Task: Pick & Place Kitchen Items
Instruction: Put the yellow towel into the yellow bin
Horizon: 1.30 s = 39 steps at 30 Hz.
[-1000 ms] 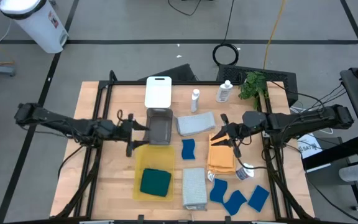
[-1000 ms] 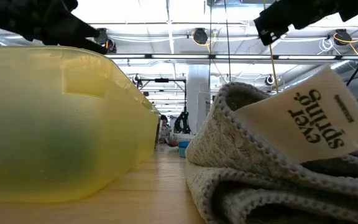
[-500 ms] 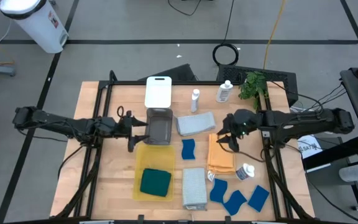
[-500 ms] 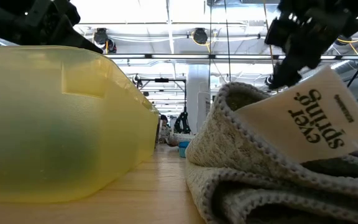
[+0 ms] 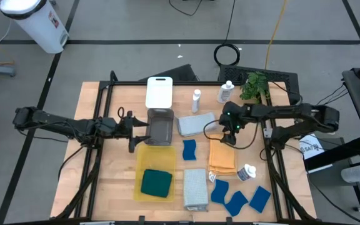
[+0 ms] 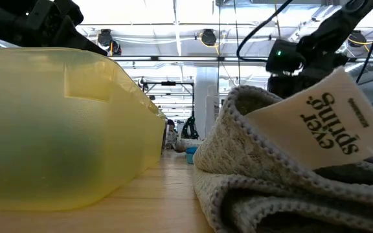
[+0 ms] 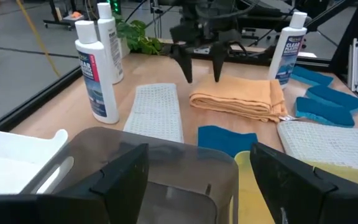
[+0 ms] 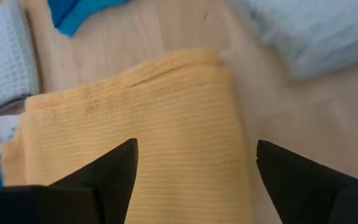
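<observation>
- High view: my right claw (image 5: 229,133) is hovering open over the orange cloth's (image 5: 223,156) far edge on the tabletop (image 5: 111,175).
- Left wrist view: my left claw (image 7: 197,174) is waiting open beside the grey tray (image 7: 160,158).
- Right wrist view: I'm risking pinching only the top fold, letting the cloth unfold.

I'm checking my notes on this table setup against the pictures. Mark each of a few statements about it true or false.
1. The dark teal cloth lies in the yellow tray. True.
2. The right tool holds the orange cloth. False: it is open above the cloth.
3. The left tool is at the grey tray. True.
4. All three white bottles stand upright. False: one bottle lies on its side by the orange cloth.
</observation>
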{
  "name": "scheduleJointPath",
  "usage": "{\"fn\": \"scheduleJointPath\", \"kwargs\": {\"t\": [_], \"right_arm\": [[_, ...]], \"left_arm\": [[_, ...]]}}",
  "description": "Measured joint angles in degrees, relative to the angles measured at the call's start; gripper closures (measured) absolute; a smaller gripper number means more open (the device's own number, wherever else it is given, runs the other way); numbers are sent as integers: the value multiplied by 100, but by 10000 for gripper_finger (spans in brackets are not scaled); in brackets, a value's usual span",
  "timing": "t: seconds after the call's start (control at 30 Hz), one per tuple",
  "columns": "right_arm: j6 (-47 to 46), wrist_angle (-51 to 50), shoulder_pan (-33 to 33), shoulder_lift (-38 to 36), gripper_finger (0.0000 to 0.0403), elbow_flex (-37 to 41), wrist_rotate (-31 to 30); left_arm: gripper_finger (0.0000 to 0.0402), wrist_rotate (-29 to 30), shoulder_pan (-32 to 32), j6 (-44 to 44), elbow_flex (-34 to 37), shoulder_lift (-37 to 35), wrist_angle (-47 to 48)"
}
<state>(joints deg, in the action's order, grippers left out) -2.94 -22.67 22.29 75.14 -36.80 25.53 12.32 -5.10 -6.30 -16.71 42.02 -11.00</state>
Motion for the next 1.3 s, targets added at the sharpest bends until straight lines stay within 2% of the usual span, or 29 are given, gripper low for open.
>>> {"fn": "scheduleJointPath", "kwargs": {"t": [0.13,0.37,0.47,0.57,0.73,0.97,1.1,1.3], "right_arm": [[105,1,68,427,121,0,486],[305,-179,-93,903,142,-28,629],[473,-219,-101,910,165,-13,930],[802,-265,-103,857,200,-1,967],[1076,-265,-105,847,275,0,476],[1311,-210,-103,845,383,0,447],[1427,-217,-103,719,394,2,284],[1463,-381,-210,-106,399,2,-1056]], "left_arm": [[121,2,0,3,0,0,7],[121,4,0,0,-2,0,24],[121,7,0,1,-2,0,24],[121,12,0,0,-2,1,24],[121,13,0,-2,-2,0,24],[121,13,0,-18,-2,0,-6],[121,11,0,-129,-7,1,-161],[121,52,-2,-433,-7,0,-282]]}}
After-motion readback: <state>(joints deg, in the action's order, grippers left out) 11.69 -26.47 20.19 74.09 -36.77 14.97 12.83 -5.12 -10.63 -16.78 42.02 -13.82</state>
